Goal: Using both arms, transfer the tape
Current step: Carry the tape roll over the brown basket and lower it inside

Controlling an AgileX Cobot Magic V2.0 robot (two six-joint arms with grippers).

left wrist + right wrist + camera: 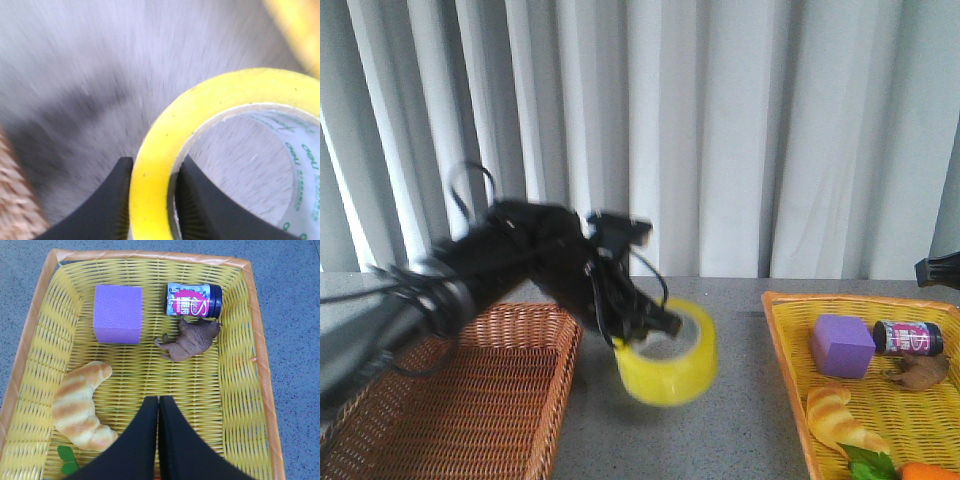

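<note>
White pleated curtains (720, 130) hang behind a grey surface (730, 400). At its left end sits a brown wicker basket (460, 400), at its right end a yellow wicker basket (790, 340) with an orange rim. The left arm (500, 265) reaches across from the left, blurred, and its left claw (655, 325) is pinching the tape (668, 365). One finger is inside the white printed core and one outside on the yellow wall. The roll hangs off the surface, between the two baskets and just beside the brown one's right edge.

The right claw (158, 412) is pressed together, fingers touching, above the yellow basket. Inside the basket lie a striped croissant (82, 407), a purple cube (118, 313), a brown animal figure (192, 340), a small jar with a pink label (194, 300) on its side and a green leaf (67, 460).
</note>
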